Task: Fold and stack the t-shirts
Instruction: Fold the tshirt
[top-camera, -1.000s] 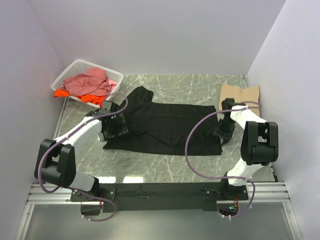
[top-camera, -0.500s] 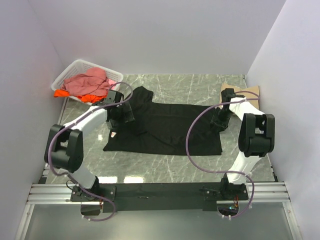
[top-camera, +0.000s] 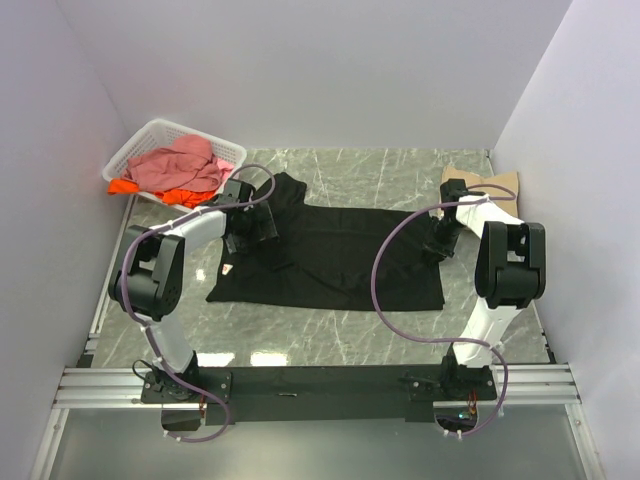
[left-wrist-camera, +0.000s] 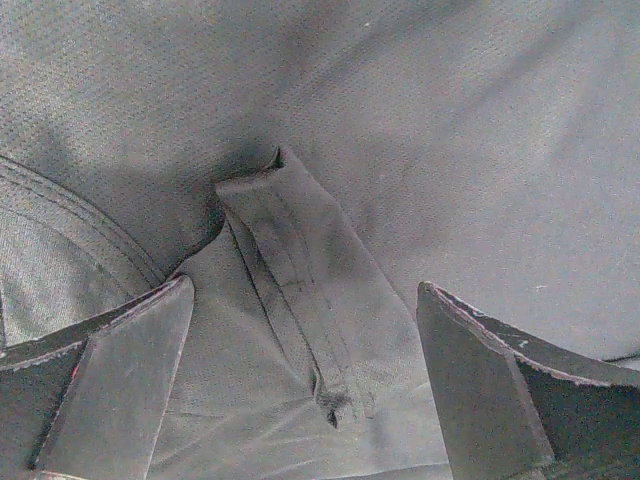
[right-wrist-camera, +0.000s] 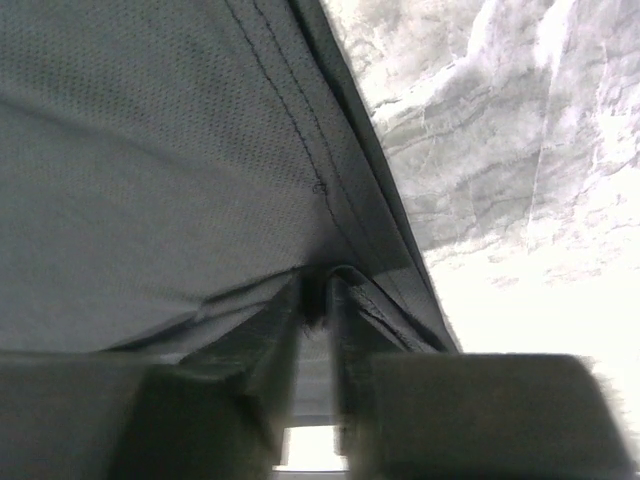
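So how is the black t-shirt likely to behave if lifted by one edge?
Probably floppy: the black t-shirt lies flat with creases, and its hem bunches where the right claw pinches it. Likely light for its size, being thin knit cloth. The rest would likely sag and drag across the marble table.

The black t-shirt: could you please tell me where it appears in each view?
Top external: shirt spread flat across the table.
Left wrist: fills the frame, a folded hem lying between the open left end effector.
Right wrist: fills the left and top, its edge pinched by the right end effector.
Shared landmark: the marble table, in top and right wrist views.
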